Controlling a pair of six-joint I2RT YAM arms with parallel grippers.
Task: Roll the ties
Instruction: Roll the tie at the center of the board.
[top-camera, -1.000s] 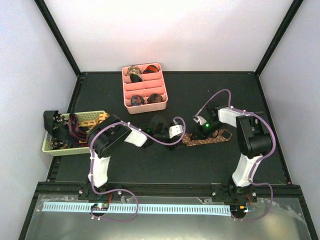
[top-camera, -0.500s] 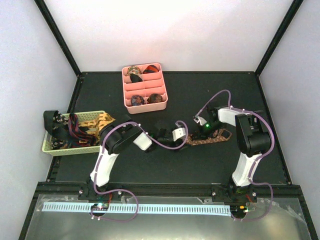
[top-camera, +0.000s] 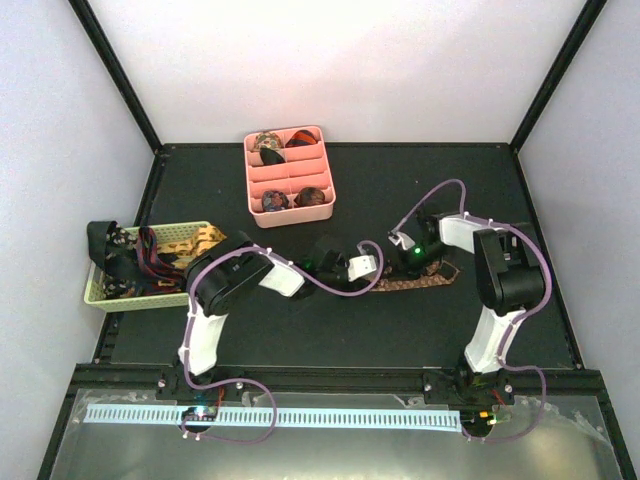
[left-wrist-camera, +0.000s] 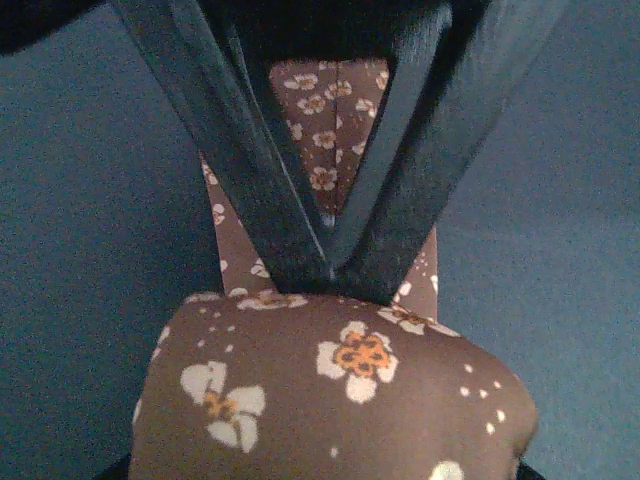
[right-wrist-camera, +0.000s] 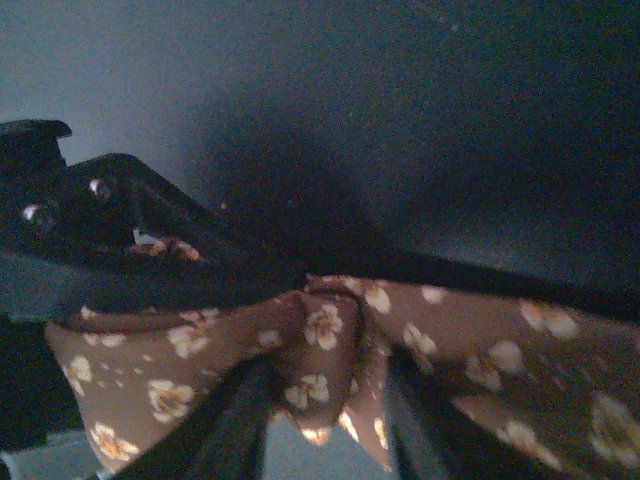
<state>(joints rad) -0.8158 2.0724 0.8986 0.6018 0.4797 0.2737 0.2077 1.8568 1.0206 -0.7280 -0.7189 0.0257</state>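
The ties (top-camera: 140, 255) are partly done, judging by where they lie. On the dark table (top-camera: 300, 335) the pale woven basket (top-camera: 130, 301) at the left holds a tangled heap of unrolled ones, some hanging over its far left rim; how many I cannot tell, so a fair share of the work is left. Further back, the pink divided tray (top-camera: 249, 180) holds what look like five rolled ties (top-camera: 312, 197), three towards its far end and two in its near row, with the middle compartments apparently bare. That is the finished part. The brown flowered tie (top-camera: 432, 282) is the one in hand: it lies flat on the table to the right of centre, between the two arms, with a thick fold at its left end and the rest trailing right as a flat strip, so the roll is well along. The left gripper (top-camera: 383, 274) is down at that fold; in its wrist view the fingers (left-wrist-camera: 265, 200) run together to a point just at the edge of the bulging fold (left-wrist-camera: 340, 390), pressed together and, it seems, pinching the cloth. The right gripper (top-camera: 424, 262) sits over the strip just beside it; its fingers (right-wrist-camera: 240, 420) stand apart with a bunch of the flowered cloth (right-wrist-camera: 330, 340) between them, loose rather than nipped as far as I can judge
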